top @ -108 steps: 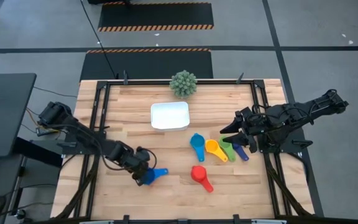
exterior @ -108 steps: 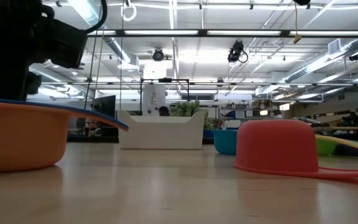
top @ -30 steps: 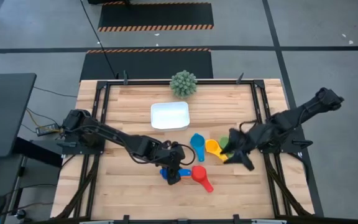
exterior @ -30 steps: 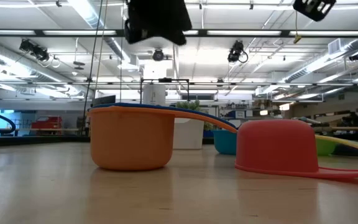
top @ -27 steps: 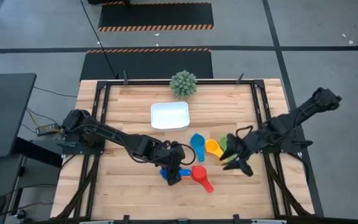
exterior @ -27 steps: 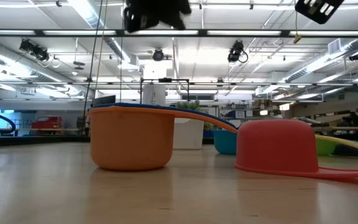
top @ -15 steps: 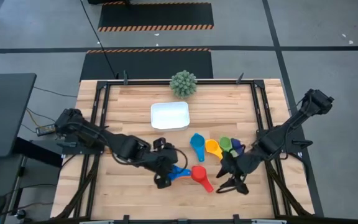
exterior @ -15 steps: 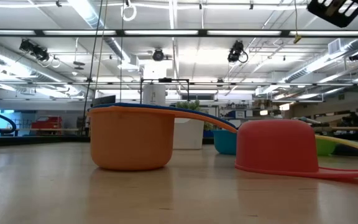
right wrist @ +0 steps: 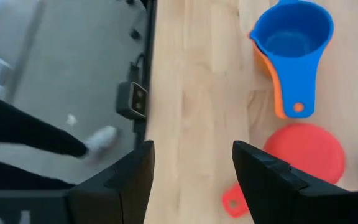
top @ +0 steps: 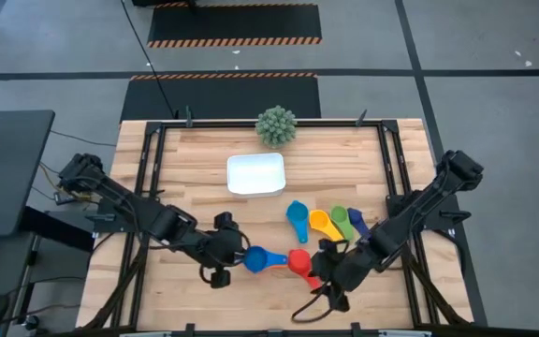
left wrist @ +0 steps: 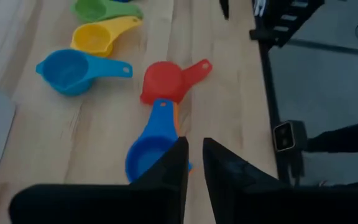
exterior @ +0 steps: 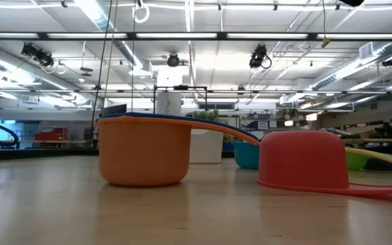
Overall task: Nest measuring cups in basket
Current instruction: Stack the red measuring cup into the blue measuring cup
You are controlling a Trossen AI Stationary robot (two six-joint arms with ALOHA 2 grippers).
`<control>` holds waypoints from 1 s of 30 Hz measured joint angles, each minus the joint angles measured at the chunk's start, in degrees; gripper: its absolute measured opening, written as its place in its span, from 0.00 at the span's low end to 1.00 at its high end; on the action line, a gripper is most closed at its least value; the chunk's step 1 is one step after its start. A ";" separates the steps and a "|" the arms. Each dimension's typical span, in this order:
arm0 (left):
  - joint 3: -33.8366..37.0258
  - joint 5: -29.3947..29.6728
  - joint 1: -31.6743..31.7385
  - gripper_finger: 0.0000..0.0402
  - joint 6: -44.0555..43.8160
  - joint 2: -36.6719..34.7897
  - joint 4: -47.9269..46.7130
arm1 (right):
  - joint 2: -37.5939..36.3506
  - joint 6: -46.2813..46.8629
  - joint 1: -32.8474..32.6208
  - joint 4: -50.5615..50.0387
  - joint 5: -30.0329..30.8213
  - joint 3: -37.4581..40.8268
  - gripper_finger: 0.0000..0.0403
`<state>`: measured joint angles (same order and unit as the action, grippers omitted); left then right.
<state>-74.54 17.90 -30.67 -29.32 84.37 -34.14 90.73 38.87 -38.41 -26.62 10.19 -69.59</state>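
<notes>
The blue cup sits nested in the orange cup, upright on the table. Beside its handle the red cup lies mouth down. Teal, yellow, green and dark purple-blue cups stand in a row farther back. The white basket rests near the far edge. My left gripper hovers just left of the blue cup, open by a narrow gap. My right gripper is partly open above the table, right of the red cup and nearer the near edge.
A spiky green ball plant stands at the far edge behind the basket. Dark frame rails run along both sides of the table. Bare wood lies between the basket and the cups and along the near edge.
My left gripper has risen and shifted slightly right, ending just left of the blue-and-orange pair. My right gripper has swung from beside the dark purple-blue cup toward the near edge and left, ending by the red cup. The blue-and-orange pair has moved right, toward the red cup; the other cups have stayed in place.
</notes>
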 joint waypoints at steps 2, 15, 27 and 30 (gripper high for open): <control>1.87 0.65 -0.84 0.13 -0.06 -1.37 0.47 | 2.95 -1.25 -0.21 -3.65 0.31 -3.21 0.56; 9.41 2.50 -3.33 0.12 -1.21 -8.65 4.59 | 16.15 -11.95 -3.47 -14.55 -0.14 -9.67 0.52; 18.97 9.53 -3.70 0.12 -1.66 -15.18 15.44 | 20.82 -16.04 -8.58 -15.91 14.92 -9.12 0.51; 19.92 12.31 -3.70 0.12 -1.59 -15.27 15.78 | 20.83 -17.01 -9.84 -14.23 16.70 -7.11 0.51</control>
<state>-54.62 30.21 -34.37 -30.92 69.10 -18.36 111.56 21.86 -48.25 -40.85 26.89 -76.70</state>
